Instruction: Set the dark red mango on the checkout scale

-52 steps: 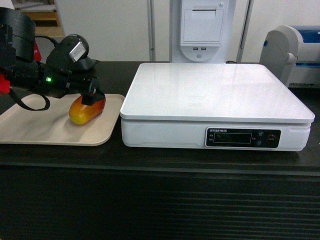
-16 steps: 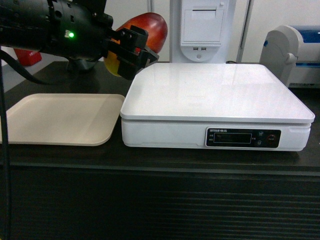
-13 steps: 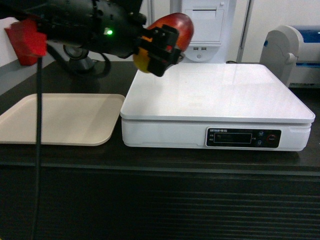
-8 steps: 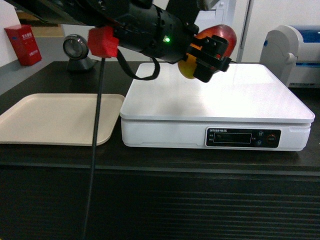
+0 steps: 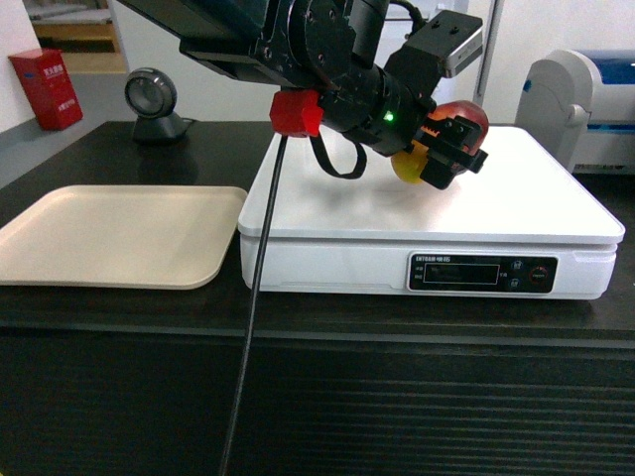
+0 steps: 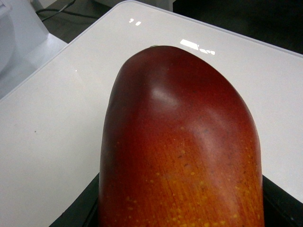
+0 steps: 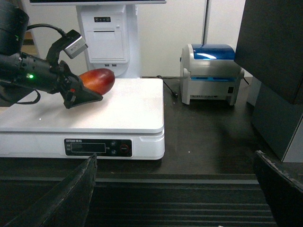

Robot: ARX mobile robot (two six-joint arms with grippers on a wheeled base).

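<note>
Mango first: the oval, smooth-skinned dark red mango (image 5: pixel 448 134), shading to orange-yellow at its lower end, sits right of centre in the upper half of the head view, held above the large flat white square-topped scale (image 5: pixel 516 188). Whether it already touches the platter I cannot tell; in the right wrist view it appears just over the surface, near the platter's far edge.

The likely trouble is a roll. The fruit is rounded and the platter is glossy and flat, so letting go from any height, or with the long axis tilted, could send it towards the back edge of the scale and onto the black checkout countertop (image 5: pixel 129 307). Pressing down too far would load the platter through the arm.

The black left gripper (image 5: pixel 451 154) is clamped on the mango, its fingers across the middle, the red end jutting past them towards the upper right. In the left wrist view the fruit fills the frame, dark fingers flanking it at the bottom corners.

The right gripper (image 7: pixel 175 189) shows only dark fingers at the lower corners of its own view, spread wide, holding nothing.
</note>
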